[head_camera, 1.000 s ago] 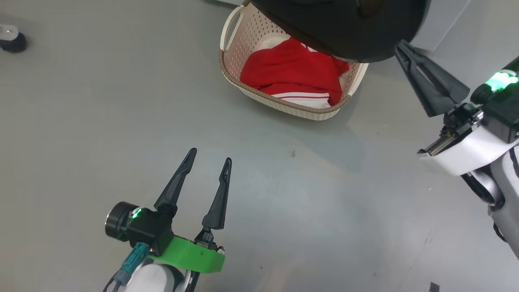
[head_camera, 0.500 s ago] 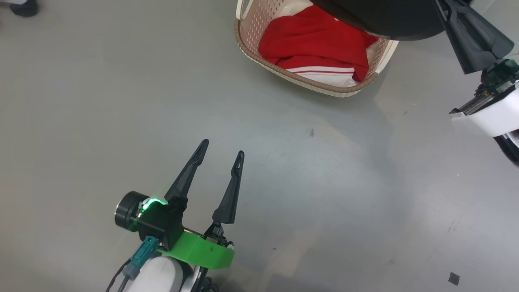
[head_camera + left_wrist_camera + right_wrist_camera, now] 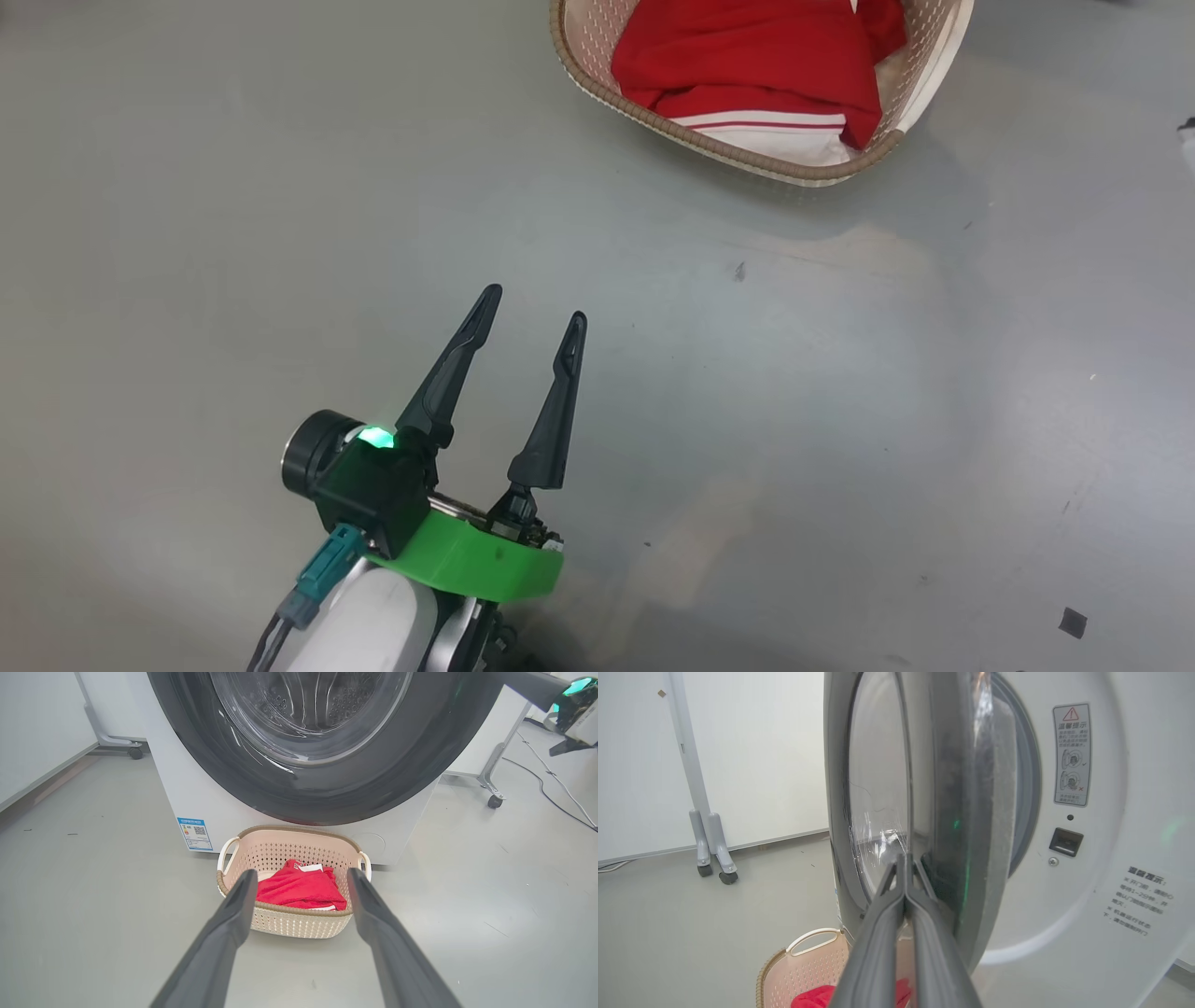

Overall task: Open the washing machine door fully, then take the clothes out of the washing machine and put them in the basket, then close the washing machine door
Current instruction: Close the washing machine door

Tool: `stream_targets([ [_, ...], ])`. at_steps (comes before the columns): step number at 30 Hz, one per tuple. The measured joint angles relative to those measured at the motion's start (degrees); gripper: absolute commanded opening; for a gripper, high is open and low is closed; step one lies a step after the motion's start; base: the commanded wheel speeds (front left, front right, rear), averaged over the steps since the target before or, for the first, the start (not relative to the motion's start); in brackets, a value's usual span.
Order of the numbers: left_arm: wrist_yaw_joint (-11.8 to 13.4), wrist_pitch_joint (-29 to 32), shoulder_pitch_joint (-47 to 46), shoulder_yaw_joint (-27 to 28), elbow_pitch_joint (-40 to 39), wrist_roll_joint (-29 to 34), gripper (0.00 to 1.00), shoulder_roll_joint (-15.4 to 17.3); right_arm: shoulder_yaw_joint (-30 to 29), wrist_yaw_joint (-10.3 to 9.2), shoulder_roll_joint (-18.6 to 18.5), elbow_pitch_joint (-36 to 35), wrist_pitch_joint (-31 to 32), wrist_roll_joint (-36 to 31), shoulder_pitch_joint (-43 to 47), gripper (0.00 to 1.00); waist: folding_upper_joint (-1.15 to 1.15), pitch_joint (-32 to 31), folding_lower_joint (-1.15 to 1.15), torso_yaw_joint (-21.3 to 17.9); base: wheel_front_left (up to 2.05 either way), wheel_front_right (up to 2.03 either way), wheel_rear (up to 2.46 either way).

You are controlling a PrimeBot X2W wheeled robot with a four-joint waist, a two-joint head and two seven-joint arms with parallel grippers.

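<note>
**Left claw spread over the floor, right claw pressed shut at the door**

Head view: the left gripper [image 3: 535, 305] hangs above the grey floor [image 3: 840, 420], fingers spread and empty. The basket [image 3: 709, 149] sits well ahead of its tips and to their right, with the clothes [image 3: 747, 56] inside.

Left wrist view: the basket [image 3: 299, 924] lies straight ahead between the spread fingers. The washing machine door [image 3: 373, 779] stands above and beyond it.

Right wrist view: the right gripper [image 3: 906, 858] has its fingers pressed together, gripping nothing. Its tips are at the door [image 3: 878, 788], which stands ajar from the washing machine [image 3: 1087, 905]; whether they touch it cannot be told.
</note>
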Motion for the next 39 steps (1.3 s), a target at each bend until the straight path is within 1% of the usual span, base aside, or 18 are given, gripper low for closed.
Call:
stream_targets([
  [5,0.1,0.0,-1.1,-0.8,-0.6,-0.3,1.0,0.0,-0.4,0.0,-2.2,0.4,0.8,0.2,-3.6,0.0,0.0,1.7,0.0,0.6,0.0,0.0,0.0],
  [7,0.5,0.0,-1.5,-1.4,-0.8,-0.8,1.0,0.0,-0.6,0.0,-3.0,0.6,1.2,0.2,-5.0,0.0,0.0,2.3,0.0,1.0,0.0,0.0,0.0],
  [12,0.6,0.0,-1.9,-2.7,-1.1,-2.3,1.0,-0.1,-0.8,0.0,-4.2,1.1,1.8,0.3,-8.2,0.0,0.0,3.7,0.0,1.9,0.0,0.0,0.0],
  [14,1.1,0.0,-2.3,-3.3,-1.2,-2.4,1.0,-0.1,-1.1,0.03,-4.6,1.6,2.3,0.2,-9.6,0.0,0.0,4.3,0.0,2.3,0.0,0.0,0.0],
  [19,1.3,0.0,-3.2,-4.3,-1.8,-3.2,1.0,-0.2,-3.6,-0.01,-5.6,3.8,2.8,0.3,-13.4,0.0,0.0,5.4,0.0,3.3,0.0,0.0,0.0],
  [22,1.6,0.0,-3.4,-4.4,-1.8,-3.4,1.0,-0.3,-3.7,-0.01,-6.3,4.5,3.4,0.3,-14.9,0.0,0.0,5.9,0.0,4.0,0.0,0.0,0.0],
  [26,2.0,0.0,-3.4,-4.4,-2.7,-6.2,1.0,-0.3,-3.5,0.0,-6.7,5.9,3.6,0.3,-16.5,0.0,0.0,6.3,0.0,4.8,0.0,0.0,0.0],
  [33,2.1,0.0,-3.5,-4.4,-2.7,-6.3,1.0,-0.3,-4.7,-0.05,-6.9,8.3,4.1,-0.1,-19.7,0.0,0.0,6.6,0.0,5.3,0.0,0.0,0.0],
  [34,2.4,0.0,-3.5,-4.5,-2.6,-6.3,1.0,-0.3,-4.6,-0.14,-8.0,8.8,4.2,-2.4,-21.1,0.0,0.0,6.7,0.0,5.4,0.0,0.0,0.0],
  [38,2.6,0.0,-3.7,-4.6,-2.6,-6.2,1.0,-0.3,-5.4,-1.18,-8.2,9.9,4.2,-2.5,-22.8,0.0,0.0,6.8,0.0,5.5,0.0,0.0,0.0],
  [39,2.6,0.0,-3.7,-4.6,-2.6,-6.2,1.0,-0.3,-5.4,-1.18,-8.2,9.9,4.2,-2.5,-22.8,0.0,0.0,6.8,0.0,5.5,0.0,0.0,0.0],
])
